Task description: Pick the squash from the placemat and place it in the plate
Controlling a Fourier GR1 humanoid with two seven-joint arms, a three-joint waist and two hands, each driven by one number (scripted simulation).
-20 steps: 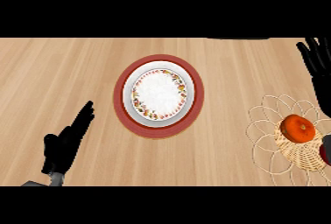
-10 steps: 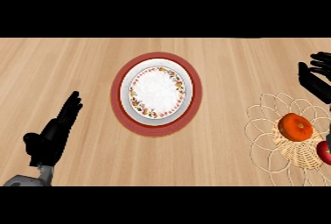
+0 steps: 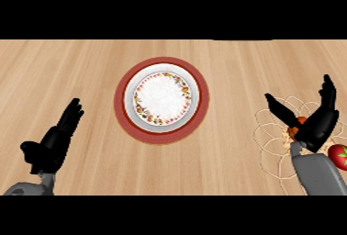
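Observation:
The orange squash (image 3: 299, 122) lies on a tan wire-pattern placemat (image 3: 271, 137) at the right. My right hand (image 3: 318, 123) is over it, open, thumb spread to the left, and hides most of it. Whether the hand touches the squash I cannot tell. The white plate (image 3: 164, 97) with a flowered rim sits on a round red mat (image 3: 122, 108) in the middle of the wooden counter. My left hand (image 3: 58, 140) rests open at the lower left, fingers pointing up.
A red tomato-like fruit (image 3: 338, 155) lies at the placemat's right edge, beside my right forearm (image 3: 316, 174). Bare wooden counter stretches between the plate and the placemat.
My right hand has come down from the upper right corner to over the squash, and its forearm now shows. The left hand has barely moved.

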